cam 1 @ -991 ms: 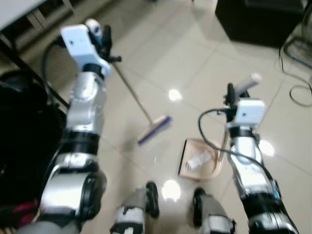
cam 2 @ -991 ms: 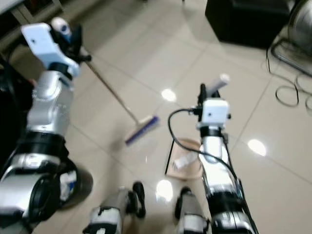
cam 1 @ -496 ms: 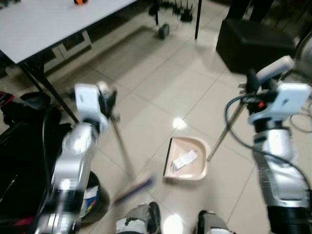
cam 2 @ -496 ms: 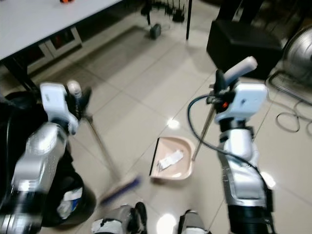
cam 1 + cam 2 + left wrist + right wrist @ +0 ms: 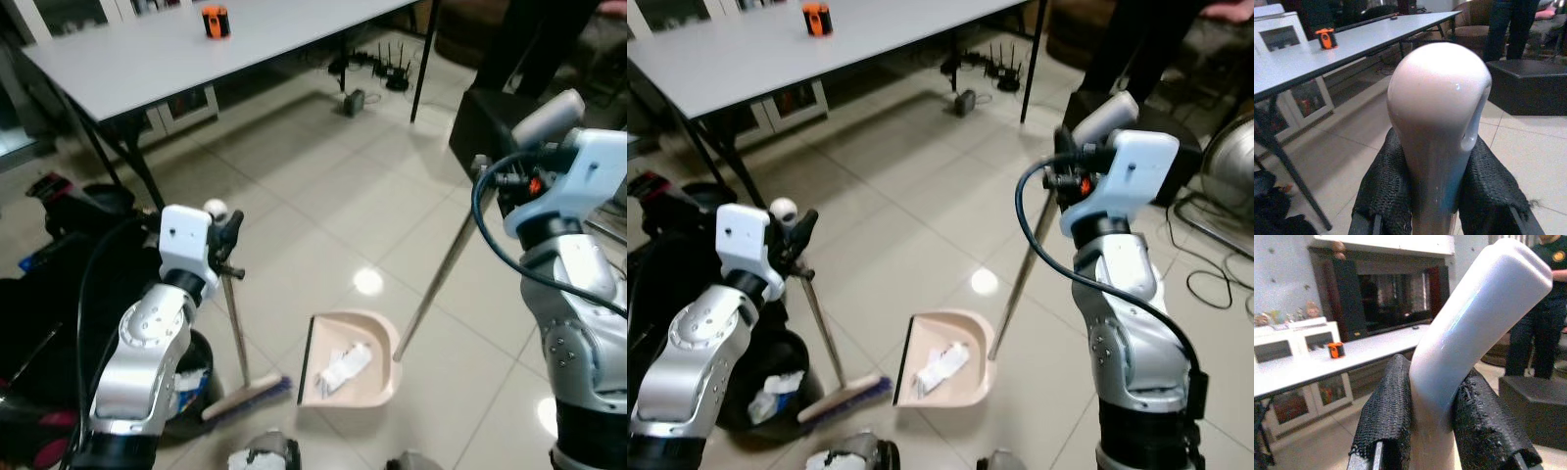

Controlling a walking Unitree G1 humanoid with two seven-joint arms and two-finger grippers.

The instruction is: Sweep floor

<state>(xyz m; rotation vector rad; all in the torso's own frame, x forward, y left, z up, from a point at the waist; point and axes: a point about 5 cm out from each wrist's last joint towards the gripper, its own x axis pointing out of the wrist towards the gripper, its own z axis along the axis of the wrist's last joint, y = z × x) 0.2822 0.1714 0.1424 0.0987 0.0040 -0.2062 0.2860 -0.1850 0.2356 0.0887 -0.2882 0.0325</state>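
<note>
Left gripper jaws clamped on broom handle top, right gripper jaws clamped on dustpan handle, dustpan holding paper scraps, broom head just left of dustpan, orange object on bench, person in right wrist view beyond bench.

The left claw is clamped on the top of the broom, whose handle stands nearly upright with its bristle head on the tiled floor beside a black bin. The right claw grips the long slanted handle of the dustpan, which is held off the floor just right of the broom head with crumpled white paper inside. A grey table stands at the far left with a small orange object on it.
</note>
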